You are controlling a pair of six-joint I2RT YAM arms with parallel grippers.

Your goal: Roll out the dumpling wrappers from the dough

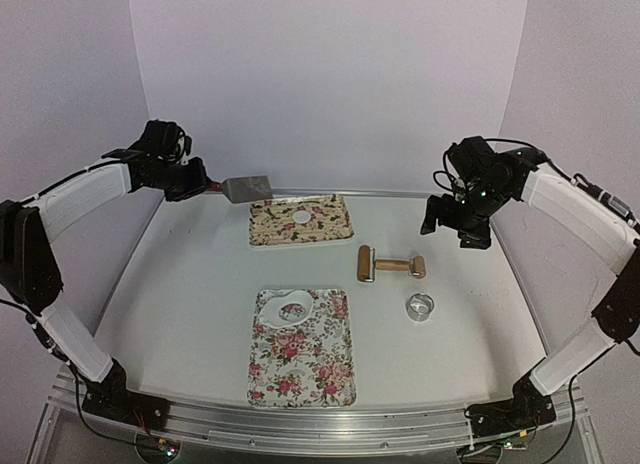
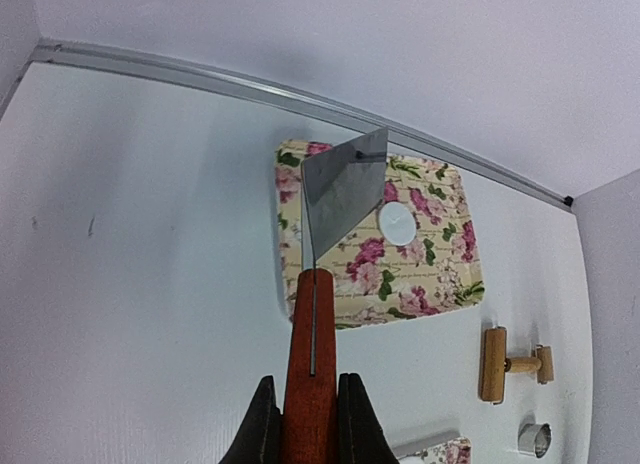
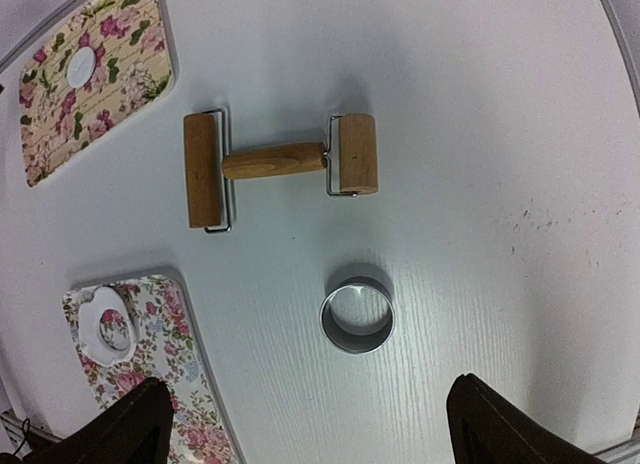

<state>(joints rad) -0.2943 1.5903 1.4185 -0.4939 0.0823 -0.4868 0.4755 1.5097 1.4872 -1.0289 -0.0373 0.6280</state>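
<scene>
A round white dumpling wrapper [image 1: 302,217] [image 2: 397,223] [image 3: 80,65] lies on the far flowered tray [image 1: 330,226] [image 2: 430,274]. On the near flowered tray [image 1: 300,369] [image 3: 165,374] rests a thin flattened patch of dough [image 1: 272,302] [image 3: 103,300] with a round hole in it. My left gripper [image 1: 200,181] [image 2: 307,389] is shut on the red handle of a spatula [image 2: 312,334]. The spatula's grey metal blade [image 1: 248,188] [image 2: 345,189] hangs above the far tray's left end. My right gripper [image 1: 455,226] [image 3: 310,414] is open high above the metal ring, nothing between its fingers.
A wooden double-ended roller [image 1: 390,266] [image 3: 275,164] [image 2: 505,364] lies right of centre between the trays. The shiny metal ring [image 1: 420,307] [image 3: 357,315] [image 2: 535,439] stands just in front of it. A raised rail [image 2: 250,84] borders the table's far edge.
</scene>
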